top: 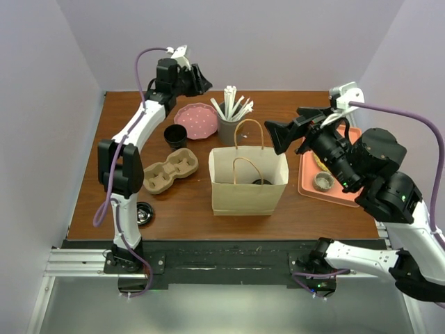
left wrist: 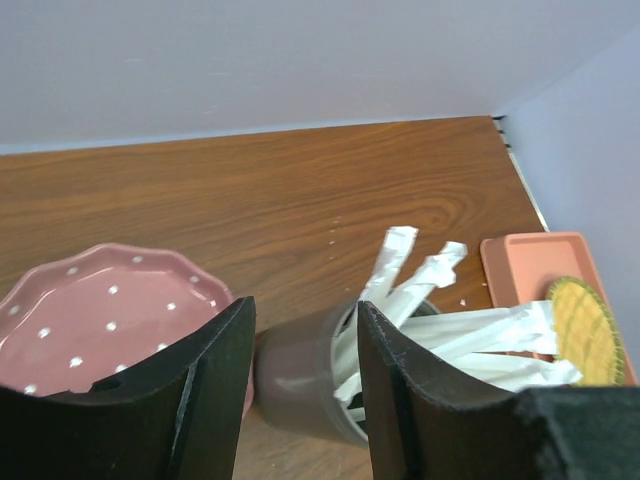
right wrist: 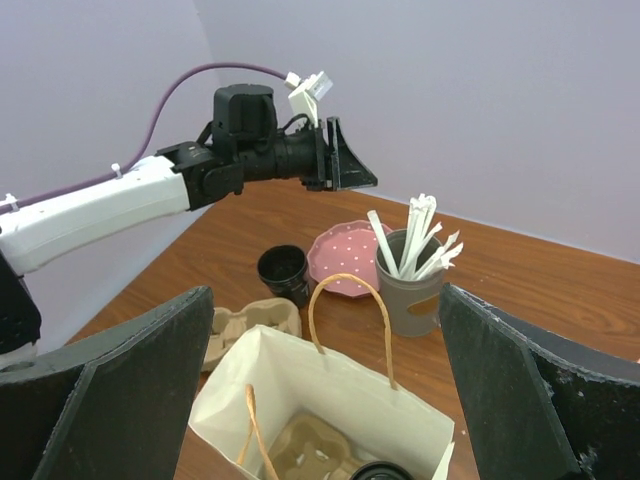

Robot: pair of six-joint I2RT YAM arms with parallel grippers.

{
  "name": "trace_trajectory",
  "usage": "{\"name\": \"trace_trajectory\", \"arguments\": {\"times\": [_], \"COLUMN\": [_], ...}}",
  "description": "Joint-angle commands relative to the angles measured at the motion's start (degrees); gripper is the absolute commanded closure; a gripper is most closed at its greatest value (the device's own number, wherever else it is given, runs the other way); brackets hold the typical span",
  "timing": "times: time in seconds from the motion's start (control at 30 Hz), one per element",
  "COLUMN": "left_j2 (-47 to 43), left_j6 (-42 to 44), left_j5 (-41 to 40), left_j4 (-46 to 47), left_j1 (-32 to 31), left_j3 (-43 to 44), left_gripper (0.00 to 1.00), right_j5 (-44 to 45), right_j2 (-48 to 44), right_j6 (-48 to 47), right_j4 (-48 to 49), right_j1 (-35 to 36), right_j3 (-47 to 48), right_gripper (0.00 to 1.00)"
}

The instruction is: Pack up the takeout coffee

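Matte black right hand (right wrist: 325, 292), spread and empty, over a creased paper bag (right wrist: 240, 385); only its wrist view shows the pulp carrier (right wrist: 310, 447) inside. Left hand (left wrist: 305, 310) likewise released.

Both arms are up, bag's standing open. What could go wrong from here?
1. The right end effector hangs open above the brown paper bag; coming down, it could snag the upright handle loops and tip the bag.
2. The left end effector is open near the grey cup of white paper-wrapped sticks; a sweep might knock it over.
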Motion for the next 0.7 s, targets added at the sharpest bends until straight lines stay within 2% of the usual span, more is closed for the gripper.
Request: {"name": "trace_trajectory", "arguments": {"times": [0.0,0.37,0.5,0.67], "left_j2": [-1.7,-3.6,-3.9,-4.5], "left_j6": [-1.1,0.2,0.8,1.5], "left_j5": [6.8,7.4,6.8,5.1], "left_j4": [6.5,6.5,6.5,6.1], "left_j1": [-0.8,-2.9,-3.1,-3.3], "left_j3": [-2.1,-7.9,-8.4,-7.8], "left_gripper": [0.51,0.57,0.63,0.66], "right_j5": [1.6,2.1,2.0,2.0], "right_j2": [1.1,0.9,0.5,-0.2], "right_j6": [-1.7,-1.3,-0.7,0.1], "right_j4": [0.5,0.6,0.6,0.4], "right_j1": [-0.2,-0.2,-0.1,-0.1], "right_j3": [1.9,1.7,0.9,0.4], "right_gripper": [0.01,0.01,0.01,0.01]}}
